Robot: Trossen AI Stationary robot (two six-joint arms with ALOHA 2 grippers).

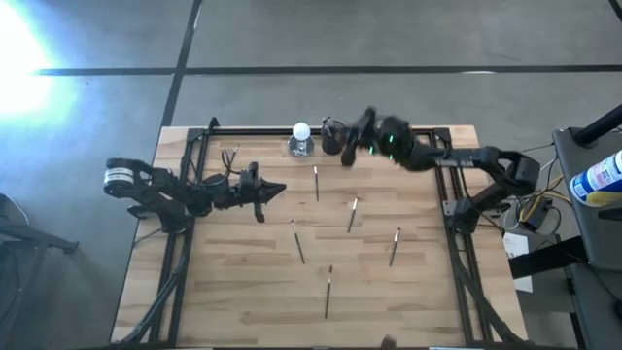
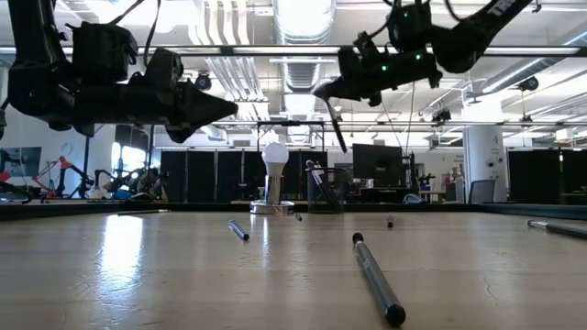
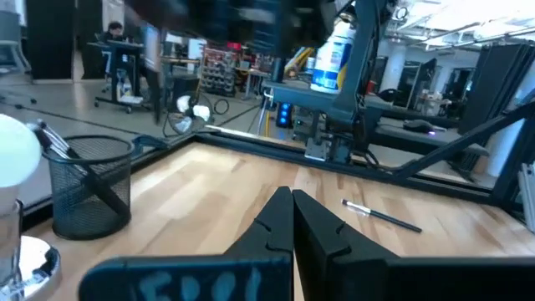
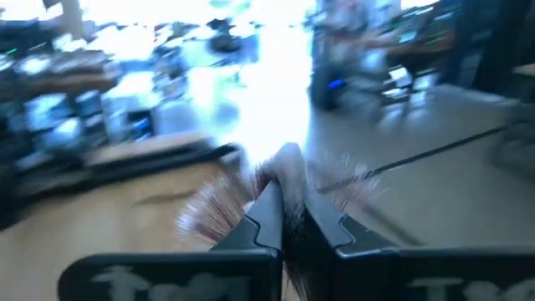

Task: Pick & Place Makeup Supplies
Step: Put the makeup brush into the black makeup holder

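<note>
My right gripper (image 1: 348, 153) hangs over the far middle of the table, shut on a makeup brush with a fluffy pinkish-brown head. It is just above the small black mesh cup (image 1: 331, 142), which has dark brush handles (image 3: 79, 167) leaning inside it. Several thin brushes lie flat on the wood, among them ones at mid table (image 1: 353, 214) and near the front (image 1: 328, 292). My left gripper (image 1: 276, 190) waits shut above the table's left side, touching nothing. A white ball (image 1: 301, 130) stands on its clear base beside the cup. My right gripper (image 4: 288, 196) pinches the brush between its two fingers at the fluffy head end (image 4: 284, 160), and bristles splay out on both sides of the fingers. The fingers come roughly level from the table's right. The brush is lifted clear, and its dark handle (image 2: 338, 134) hangs slanting down toward the cup (image 2: 326, 191).
Black rails (image 1: 321, 130) frame the table's far edge and sides. The ball on its base (image 2: 274, 156) stands close to the left of the cup. Loose brushes (image 2: 378, 280) are scattered over the middle and near part. Bare wood (image 1: 224, 282) lies at the near left.
</note>
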